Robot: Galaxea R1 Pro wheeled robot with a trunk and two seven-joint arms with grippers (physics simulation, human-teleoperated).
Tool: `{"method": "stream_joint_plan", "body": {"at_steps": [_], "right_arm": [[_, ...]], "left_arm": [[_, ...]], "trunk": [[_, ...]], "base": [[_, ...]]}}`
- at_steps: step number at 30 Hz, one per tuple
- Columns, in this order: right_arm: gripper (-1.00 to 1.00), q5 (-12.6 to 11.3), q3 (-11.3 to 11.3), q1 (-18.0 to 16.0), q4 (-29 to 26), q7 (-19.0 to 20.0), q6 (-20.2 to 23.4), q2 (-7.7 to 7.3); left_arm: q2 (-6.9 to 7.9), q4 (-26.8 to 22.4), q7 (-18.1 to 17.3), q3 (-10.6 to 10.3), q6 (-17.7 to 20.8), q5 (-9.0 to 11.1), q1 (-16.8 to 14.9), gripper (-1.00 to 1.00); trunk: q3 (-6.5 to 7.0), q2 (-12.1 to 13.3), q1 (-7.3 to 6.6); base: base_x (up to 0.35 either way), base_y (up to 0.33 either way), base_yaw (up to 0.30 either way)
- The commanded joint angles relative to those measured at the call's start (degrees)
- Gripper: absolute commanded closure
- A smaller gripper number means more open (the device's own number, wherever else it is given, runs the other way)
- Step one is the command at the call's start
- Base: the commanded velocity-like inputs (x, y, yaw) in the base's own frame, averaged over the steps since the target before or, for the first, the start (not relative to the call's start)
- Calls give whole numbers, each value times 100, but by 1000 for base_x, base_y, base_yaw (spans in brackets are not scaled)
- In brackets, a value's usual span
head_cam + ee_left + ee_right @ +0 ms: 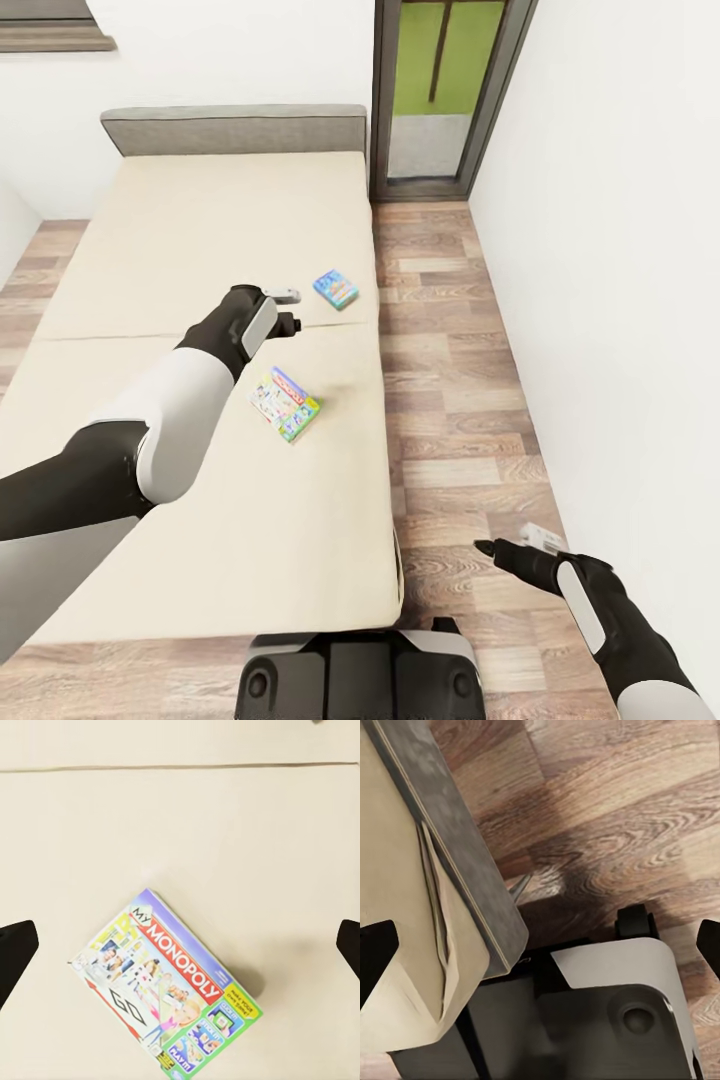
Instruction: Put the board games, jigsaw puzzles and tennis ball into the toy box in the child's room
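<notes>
Two board games lie on the beige bed [200, 230]. A blue board game [336, 289] sits near the mattress's right edge. A green, yellow and red Monopoly box [286, 404] lies flat closer to me, also seen as the Monopoly box [169, 986] in the left wrist view. My left gripper [291, 310] hovers above the mattress between the two boxes, open and empty; its dark fingertips [15, 952] stand wide apart at the frame's sides. My right gripper [498, 548] hangs open over the wood floor, right of the bed.
A grey headboard [235, 128] closes the bed's far end. A glass door [440, 90] stands beyond a strip of wood floor [440, 330], with a white wall [620, 250] on the right. The bed frame corner [457, 855] and my base [607, 1012] lie under the right gripper.
</notes>
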Motion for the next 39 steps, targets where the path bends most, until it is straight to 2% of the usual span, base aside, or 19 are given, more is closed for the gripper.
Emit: {"method": "stream_joint_plan", "body": {"at_steps": [1,7,18,27,39], "right_arm": [[-100,9,-19,-2,-6,80,2,1],[-100,7,-68,-2,-113,301,-70,-4],[-100,-8,-139,-7,-870,369,104,-8],[-100,-2,-450,-7,-1099,353,104,-8],[-100,-74,-702,-3,-1860,412,366,-10]], "left_arm": [[-7,-5,25,38,19,6,-4,-100],[-8,-1,23,37,31,2,-5,-100],[-11,-7,28,30,123,10,-6,-100],[-10,-31,26,15,240,16,-42,-100],[-3,-47,23,12,390,10,-91,-100]], "trunk": [[-17,-9,3],[-73,-9,3],[-177,-9,3],[-262,-9,3],[-375,-9,3]], "base": [[0,0,0],[0,0,0],[0,0,0],[0,0,0],[0,0,0]]}}
